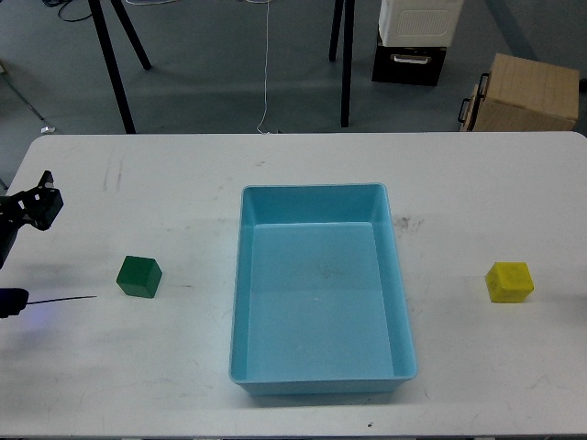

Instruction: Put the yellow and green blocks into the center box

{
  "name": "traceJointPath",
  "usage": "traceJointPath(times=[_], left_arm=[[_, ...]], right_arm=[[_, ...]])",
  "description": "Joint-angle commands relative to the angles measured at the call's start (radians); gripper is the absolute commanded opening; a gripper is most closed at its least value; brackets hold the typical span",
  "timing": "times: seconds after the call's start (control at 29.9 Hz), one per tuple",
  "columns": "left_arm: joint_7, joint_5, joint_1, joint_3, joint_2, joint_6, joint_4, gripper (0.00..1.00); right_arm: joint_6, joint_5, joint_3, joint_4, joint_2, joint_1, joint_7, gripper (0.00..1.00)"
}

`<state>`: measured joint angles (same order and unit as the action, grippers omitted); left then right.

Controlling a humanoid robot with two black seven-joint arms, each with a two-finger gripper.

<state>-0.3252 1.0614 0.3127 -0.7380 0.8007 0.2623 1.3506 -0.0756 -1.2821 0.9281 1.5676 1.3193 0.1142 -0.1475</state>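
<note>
Green block (138, 277) sits at 9 o'clock from the light-blue tray (401, 302), well apart from it on the white tabletop (183, 174). Yellow block (509, 281) sits at 3 o'clock from the tray, also apart. Tray holds neither block; its floor shows bare. Left gripper (38, 203) is cut by the frame edge at 10 o'clock from the green block, clear of it; dark and small, so jaw spacing cannot be told. Right arm out of frame. Tan wooden cabinet (532, 93) on the floor at 1 o'clock.
</note>
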Motion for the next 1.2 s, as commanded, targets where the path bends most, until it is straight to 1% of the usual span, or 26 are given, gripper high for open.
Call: traceJointPath(times=[0.0,0.2,0.33,0.47,0.63,0.77,0.84,1.04,1.17], left_arm=[[-0.001,0.002,-0.003,-0.001,0.018,0.002,0.004,1.00],[-0.001,0.002,-0.007,-0.001,0.015,0.002,0.004,1.00],[-0.001,0.002,-0.006,-0.001,0.020,0.002,0.004,1.00],[0.000,0.000,-0.009,-0.001,0.017,0.003,0.001,1.00],[0.000,0.000,-0.009,0.000,0.015,0.002,0.001,1.00],[0.000,0.000,-0.007,0.000,0.015,0.002,0.001,1.00],[0.002,0.000,-0.009,0.002,0.015,0.002,-0.001,1.00],[0.000,-0.018,-0.011,0.002,0.011,-0.003,-0.005,1.00],[-0.001,-0.026,-0.011,0.000,0.014,-0.028,0.001,1.00]], right_arm=[[0.003,0.006,0.002,0.002,-0.009,0.024,0.000,0.99],[0.005,0.105,0.012,0.000,-0.072,0.058,0.000,0.99],[0.002,0.233,0.014,0.006,-0.072,0.059,-0.001,0.99],[-0.012,0.248,-0.001,0.006,-0.068,0.090,-0.003,0.99],[-0.015,0.170,-0.054,0.000,-0.057,0.096,-0.003,0.99],[-0.012,-0.024,-0.093,-0.010,-0.058,0.093,-0.001,0.99],[-0.012,-0.080,-0.113,-0.018,-0.060,0.099,-0.001,0.99],[-0.018,-0.095,-0.133,-0.018,-0.061,0.108,-0.001,0.99],[-0.055,-0.097,-0.140,-0.017,-0.078,0.108,-0.001,0.99]])
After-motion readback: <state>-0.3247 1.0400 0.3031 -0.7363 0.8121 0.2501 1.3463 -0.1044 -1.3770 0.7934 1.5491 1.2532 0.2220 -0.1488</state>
